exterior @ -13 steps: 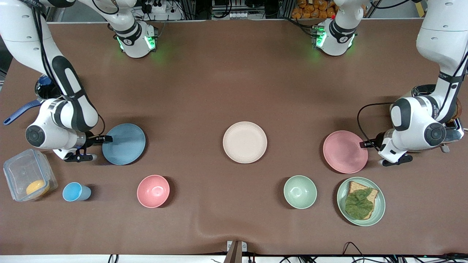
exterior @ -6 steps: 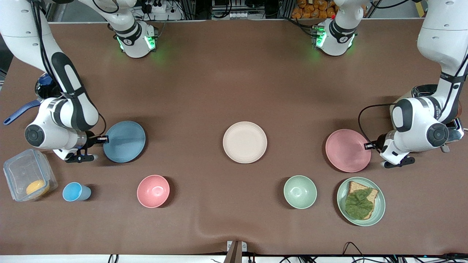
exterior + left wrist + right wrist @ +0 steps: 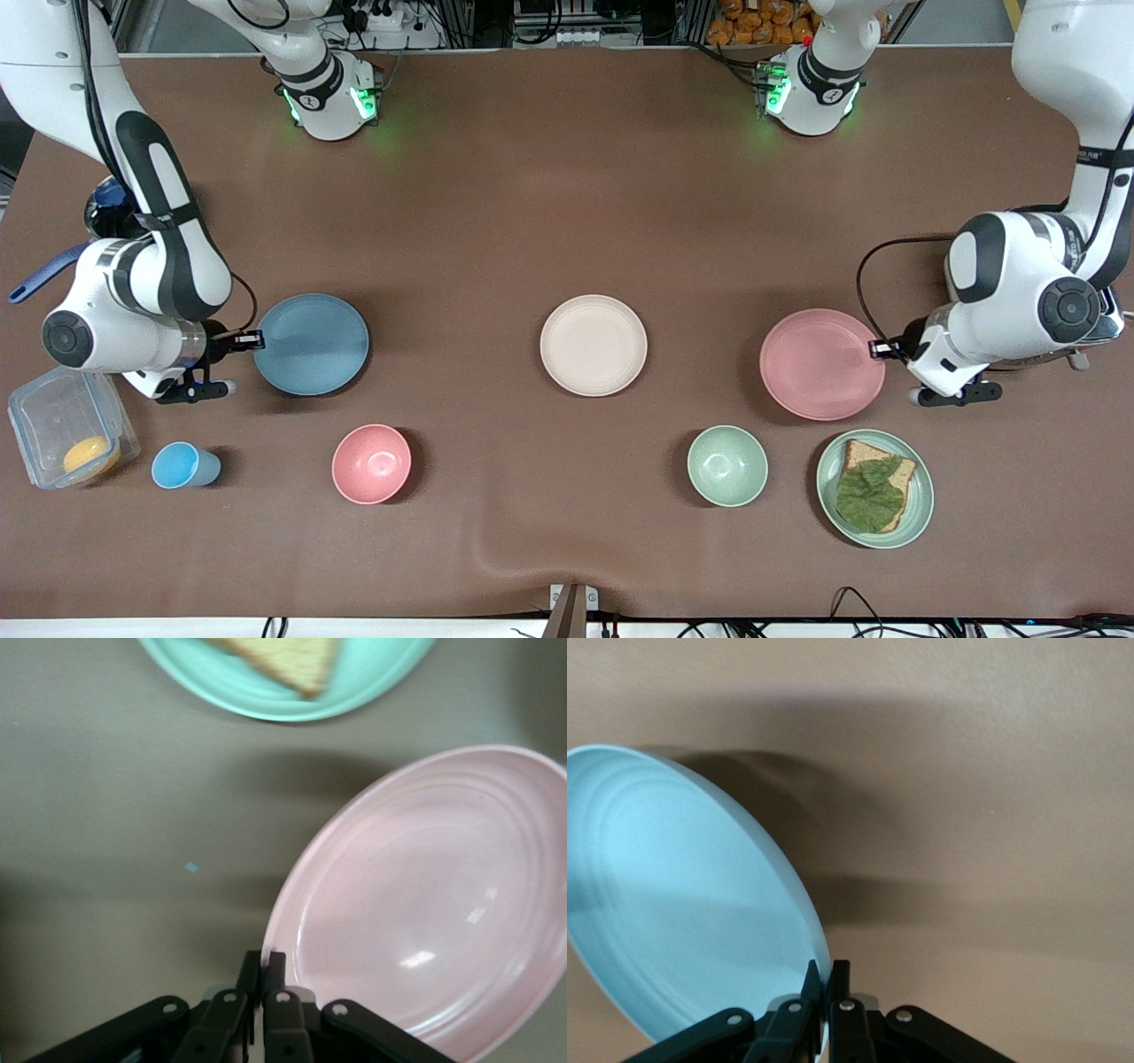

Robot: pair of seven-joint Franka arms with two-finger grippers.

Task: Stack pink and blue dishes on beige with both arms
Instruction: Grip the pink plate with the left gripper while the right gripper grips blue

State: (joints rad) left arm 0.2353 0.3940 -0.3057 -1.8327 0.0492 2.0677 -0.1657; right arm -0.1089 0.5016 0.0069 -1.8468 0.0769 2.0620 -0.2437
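Note:
The beige plate (image 3: 593, 345) lies flat at the table's middle. The blue plate (image 3: 312, 344) (image 3: 682, 904) hangs a little above the table toward the right arm's end, my right gripper (image 3: 255, 338) (image 3: 823, 973) shut on its rim. The pink plate (image 3: 821, 363) (image 3: 434, 904) is likewise lifted toward the left arm's end, with my left gripper (image 3: 877, 348) (image 3: 263, 963) shut on its rim. Both plates cast shadows on the cloth beneath them.
Nearer the camera stand a pink bowl (image 3: 371, 463), a blue cup (image 3: 182, 466), a green bowl (image 3: 727, 465) and a green plate (image 3: 921, 505) (image 3: 266, 691) with a sandwich. A clear box (image 3: 62, 425) sits by the right arm, a toaster (image 3: 1099, 319) under the left arm.
Both grippers have lifted their plates off the table and carried them a little toward the beige plate. The plates look larger and their shadows have widened.

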